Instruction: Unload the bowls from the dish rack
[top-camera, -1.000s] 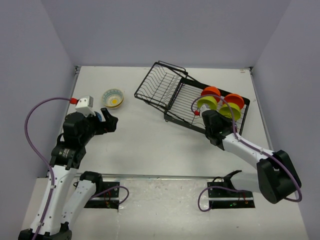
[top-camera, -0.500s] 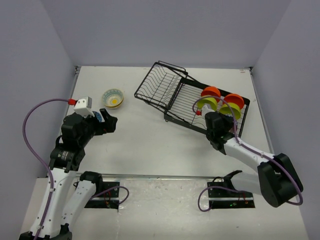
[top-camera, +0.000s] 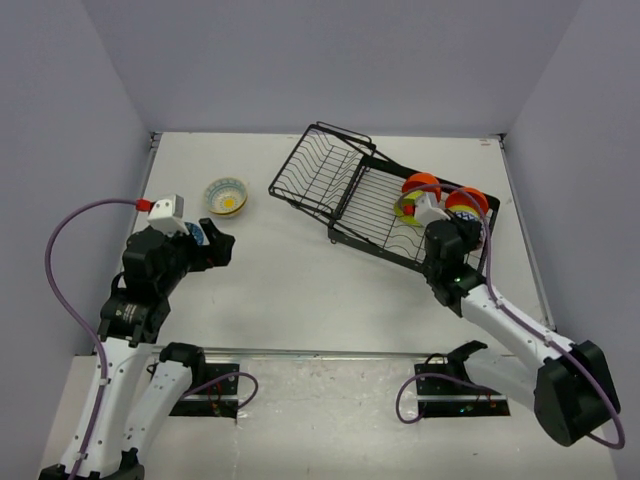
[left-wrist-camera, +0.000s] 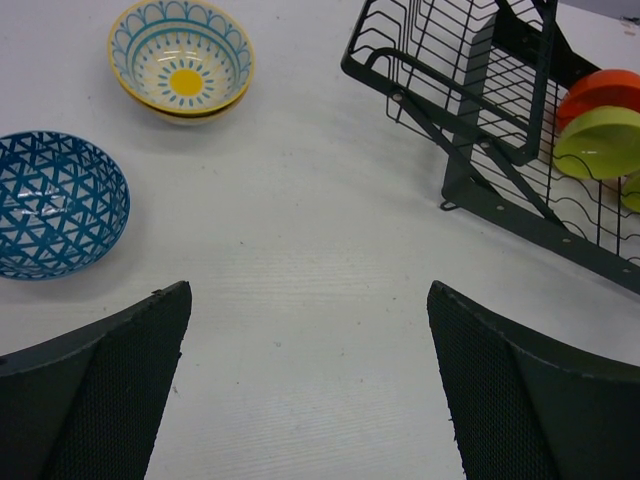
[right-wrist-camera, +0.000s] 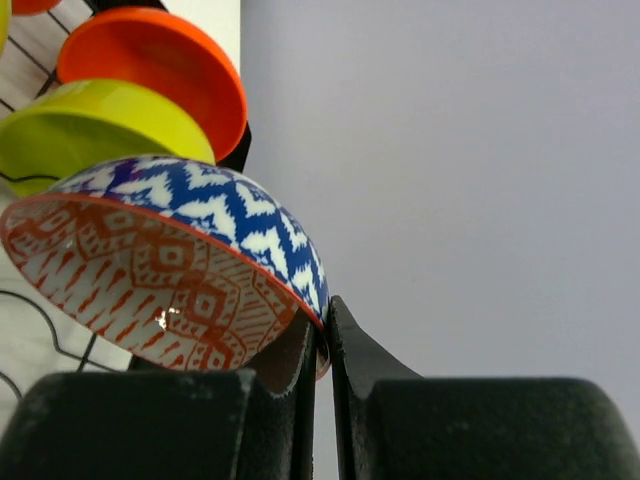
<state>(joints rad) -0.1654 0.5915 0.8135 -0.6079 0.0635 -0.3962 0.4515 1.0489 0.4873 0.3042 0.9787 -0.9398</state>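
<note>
My right gripper (right-wrist-camera: 325, 310) is shut on the rim of a bowl (right-wrist-camera: 170, 260) that is blue patterned outside and red patterned inside. It holds the bowl over the right section of the black dish rack (top-camera: 330, 185); the gripper also shows in the top view (top-camera: 432, 212). Orange bowls (top-camera: 421, 183) (top-camera: 468, 200) and a lime green bowl (right-wrist-camera: 100, 120) stand in the rack behind it. My left gripper (left-wrist-camera: 307, 300) is open and empty above the table. A blue patterned bowl (left-wrist-camera: 55, 205) and a floral bowl with a yellow centre (left-wrist-camera: 182, 70) sit on the table ahead of it.
The rack's left section (top-camera: 318, 165) stands tilted and holds nothing. The grey side walls stand close to the table's left and right edges. The purple cable of the left arm (top-camera: 70, 240) loops out to the left.
My right gripper has moved right and risen over the rack with the patterned bowl in its jaws. The left arm has hardly moved.
</note>
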